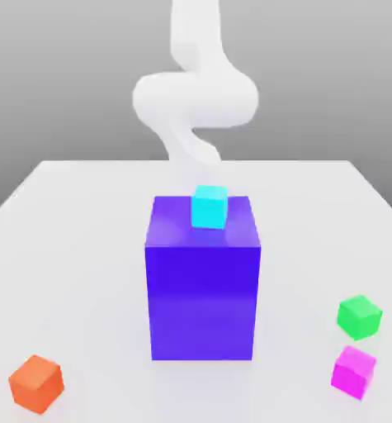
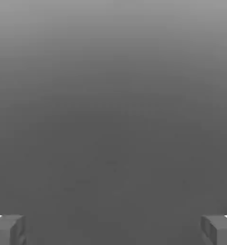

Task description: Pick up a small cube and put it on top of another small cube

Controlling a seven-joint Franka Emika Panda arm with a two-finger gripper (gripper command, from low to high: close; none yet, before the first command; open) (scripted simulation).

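While nothing has yet been grasped, the work stands at its opening step, as judged from how the cubes lie: the pink cube point(image 1: 353, 372) rests on the worktop point(image 1: 83, 248) near the front corner at the exterior view's right, and the green cube point(image 1: 360, 316) sits just beside it, slightly farther from the front edge, the two apart and neither stacked. The claw point(image 2: 113, 229) stands wide, its two fingertips point(image 2: 7, 229) far apart at opposite sides of the hand view with nothing between them. The white arm point(image 1: 195, 99) rises beyond the far side of the big blue block point(image 1: 202, 277), well apart from both small cubes.

The next move probably calls for carrying the claw across to the front right corner, lowering it over the green cube, and closing on two opposite faces. Because the pink cube lies so near, the fingers should likely straddle the green cube on the sides turned away from it, lest the pink one be nudged.

The blue block stands in the middle of the worktop with a cyan cube point(image 1: 210, 206) on its top face, near the middle; it lies between the arm and the front, so the path may need to pass over or around it. An orange cube point(image 1: 36, 384) rests near the front left corner, out of the way.
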